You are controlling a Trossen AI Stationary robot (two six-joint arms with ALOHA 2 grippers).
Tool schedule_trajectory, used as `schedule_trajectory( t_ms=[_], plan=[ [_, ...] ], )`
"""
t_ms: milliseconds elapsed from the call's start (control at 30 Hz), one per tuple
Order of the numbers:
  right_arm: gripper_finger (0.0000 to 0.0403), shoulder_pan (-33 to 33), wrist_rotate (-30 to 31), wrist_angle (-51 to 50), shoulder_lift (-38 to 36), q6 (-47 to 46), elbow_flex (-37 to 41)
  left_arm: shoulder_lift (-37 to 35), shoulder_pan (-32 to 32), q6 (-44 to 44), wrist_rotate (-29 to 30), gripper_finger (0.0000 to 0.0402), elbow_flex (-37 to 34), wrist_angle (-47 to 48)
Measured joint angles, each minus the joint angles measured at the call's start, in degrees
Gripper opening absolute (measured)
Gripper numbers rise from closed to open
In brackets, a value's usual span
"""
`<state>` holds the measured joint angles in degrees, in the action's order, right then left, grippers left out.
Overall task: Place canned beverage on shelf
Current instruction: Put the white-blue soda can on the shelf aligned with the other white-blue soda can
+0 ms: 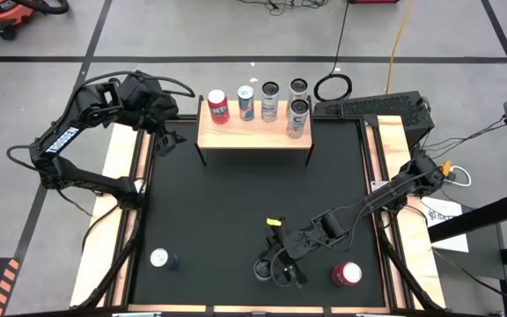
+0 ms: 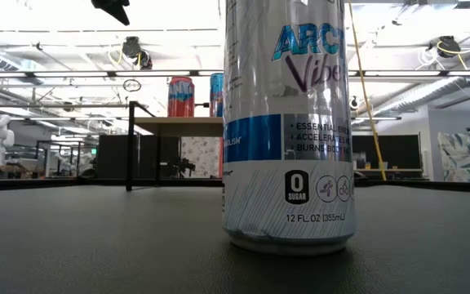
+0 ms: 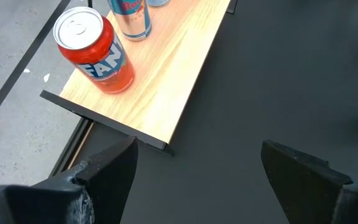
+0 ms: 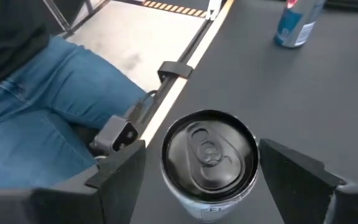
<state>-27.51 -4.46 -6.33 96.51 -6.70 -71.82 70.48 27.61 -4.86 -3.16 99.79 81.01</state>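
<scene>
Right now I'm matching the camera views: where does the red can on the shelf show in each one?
High view: red can stands at the left end of the shelf.
Low view: far back, left of the big near can.
Left wrist view: by the shelf's corner.
Right wrist view: not in it.
Shared landmark: the shelf's light-wood board.

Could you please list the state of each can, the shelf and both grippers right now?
Shelf: holds five upright cans.
Black-topped can: upright on table, between right gripper's fingers.
Red can: on table.
Silver can: on table.
Right gripper: open around black-topped can.
Left gripper: open, empty, by shelf.
</scene>
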Motion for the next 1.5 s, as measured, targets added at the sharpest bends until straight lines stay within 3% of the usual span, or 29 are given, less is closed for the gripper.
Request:
schedule_trajectory(
  t_ms=[767,1133,1500],
  plan=[
    [0.029,-0.37,0.34,-0.79,0.01,-0.13,0.03,0.0,0.0,0.0,-0.02,0.0338,0.0,-1.7],
    [0.029,-0.37,0.05,1.14,4.76,-0.13,0.1,0.0,-0.01,0.02,-0.02,0.0338,0.0,-1.66],
    [0.029,-0.37,-0.09,1.81,4.76,-2.45,0.1,0.0,0.0,0.07,-0.02,0.0338,0.0,-1.66]
  ],
)
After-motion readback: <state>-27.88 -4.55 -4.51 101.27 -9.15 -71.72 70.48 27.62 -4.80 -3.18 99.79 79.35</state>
